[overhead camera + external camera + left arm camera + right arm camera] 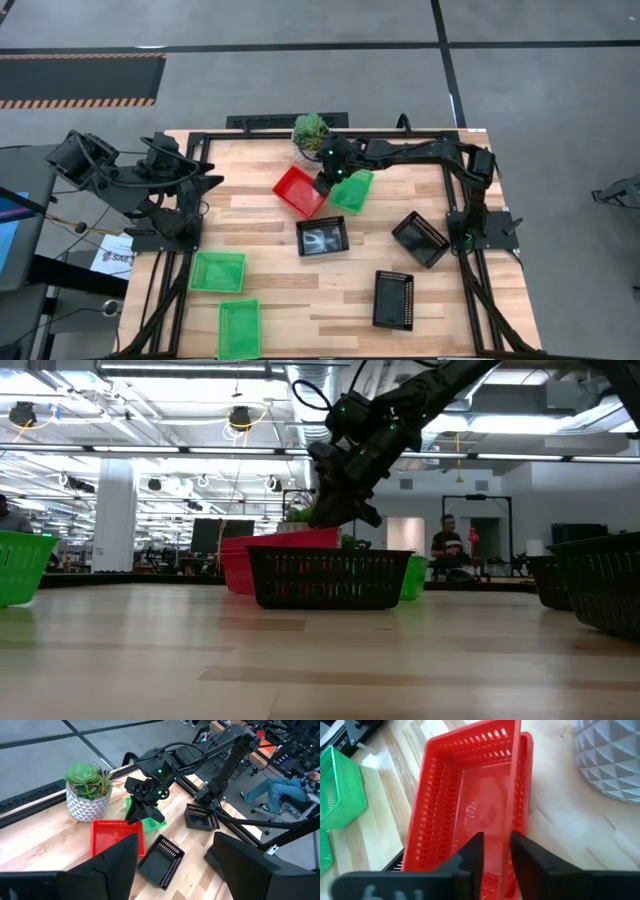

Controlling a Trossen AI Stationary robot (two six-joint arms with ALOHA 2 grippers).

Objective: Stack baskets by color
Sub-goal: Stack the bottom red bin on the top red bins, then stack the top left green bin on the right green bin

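From above, the right gripper [327,180] hangs over the right edge of the red basket [298,191], between it and a green basket [352,191] by the potted plant [311,131]. The left gripper [205,182] waits spread at the table's left side. In the right wrist view, the fingers [472,851] straddle the red mesh wall, slightly parted.

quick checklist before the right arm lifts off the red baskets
1. Red baskets nested, one inside the other: ok.
2. Right end effector astride the red wall, a gap showing between its fingers: ok; fully released: cannot tell.
3. Green basket right beside the end effector: not ok, easy to bump.
4. Plant pot stands close behind: not ok, rise straight up.
5. Left end effector parked away at its own side: ok.
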